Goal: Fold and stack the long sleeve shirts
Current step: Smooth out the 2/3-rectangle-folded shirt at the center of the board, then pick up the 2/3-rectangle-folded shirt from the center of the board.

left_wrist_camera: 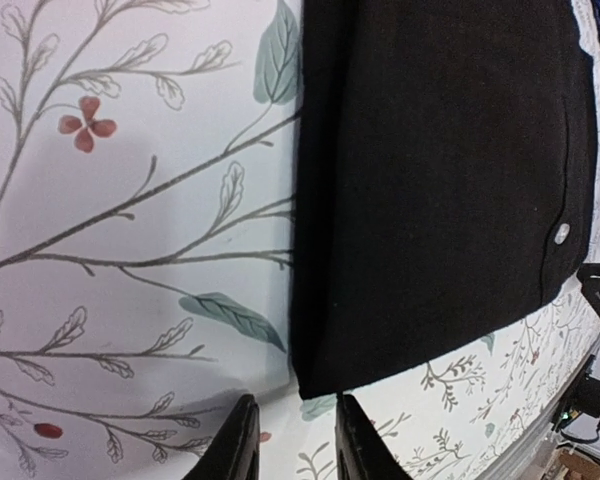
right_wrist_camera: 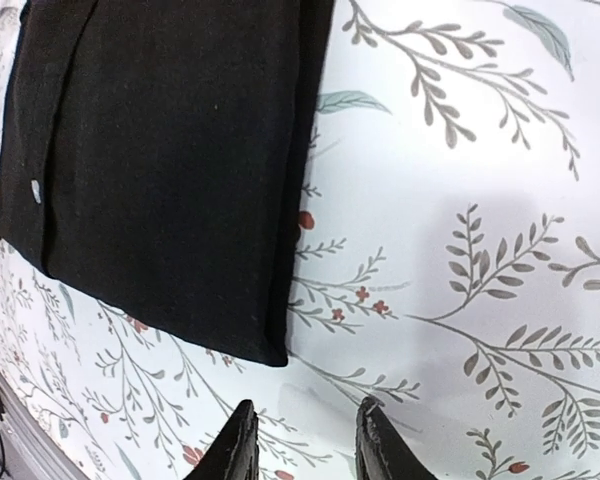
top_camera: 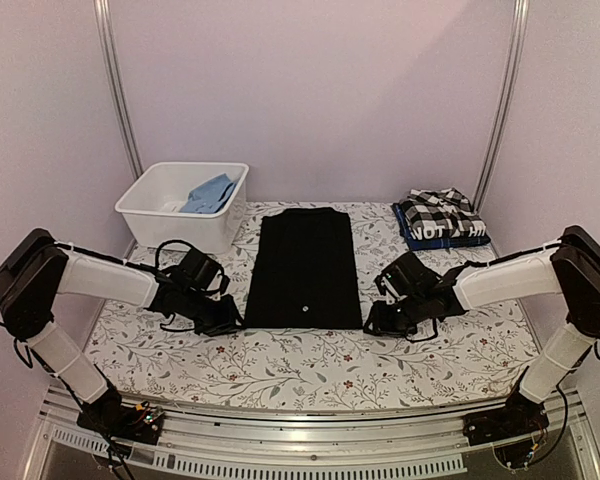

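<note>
The black shirt (top_camera: 308, 268) lies as a long flat strip in the middle of the worktop (top_camera: 310, 372), 1 white button showing by its near hem; the checked shirt (top_camera: 442, 214) sits stacked at the far right. My left claw (left_wrist_camera: 292, 442) and right claw (right_wrist_camera: 306, 440) are both released and empty, each just off a near corner; I'd pinch the 2 corners evenly, then carry the hem away to halve it squarely.

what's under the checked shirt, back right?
A folded dark shirt with white lettering, only its near edge showing, and a blue strip along one side. The checked shirt covers the rest, so anything else there is hidden.
</note>
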Available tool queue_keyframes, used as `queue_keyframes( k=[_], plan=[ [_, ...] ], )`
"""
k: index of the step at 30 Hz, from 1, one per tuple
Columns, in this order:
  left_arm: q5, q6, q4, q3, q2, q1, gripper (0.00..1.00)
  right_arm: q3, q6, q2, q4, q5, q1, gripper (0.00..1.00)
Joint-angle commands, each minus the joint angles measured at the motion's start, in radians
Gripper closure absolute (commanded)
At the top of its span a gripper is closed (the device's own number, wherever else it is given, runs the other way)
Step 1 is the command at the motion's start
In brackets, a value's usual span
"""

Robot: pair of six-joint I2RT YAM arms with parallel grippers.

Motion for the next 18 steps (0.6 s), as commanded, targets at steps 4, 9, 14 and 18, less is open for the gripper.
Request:
queue_keyframes(
  k=[4, 9, 14, 18],
  plan=[
    [0.026, 0.008, 0.031, -0.016, -0.011, 0.015, 0.74, -0.057, 0.053, -0.008, 0.15, -0.098, -0.024, 0.69],
    [0.026, 0.006, 0.034, -0.026, -0.01, 0.014, 0.75, -0.072, 0.085, 0.002, 0.182, -0.108, -0.039, 0.69],
    [0.028, 0.001, 0.036, -0.031, -0.01, 0.015, 0.76, -0.073, 0.127, 0.003, 0.204, -0.053, -0.056, 0.68],
    [0.028, -0.004, 0.038, -0.031, -0.006, 0.015, 0.76, -0.034, 0.123, 0.039, 0.162, -0.037, -0.054, 0.68]
  ],
)
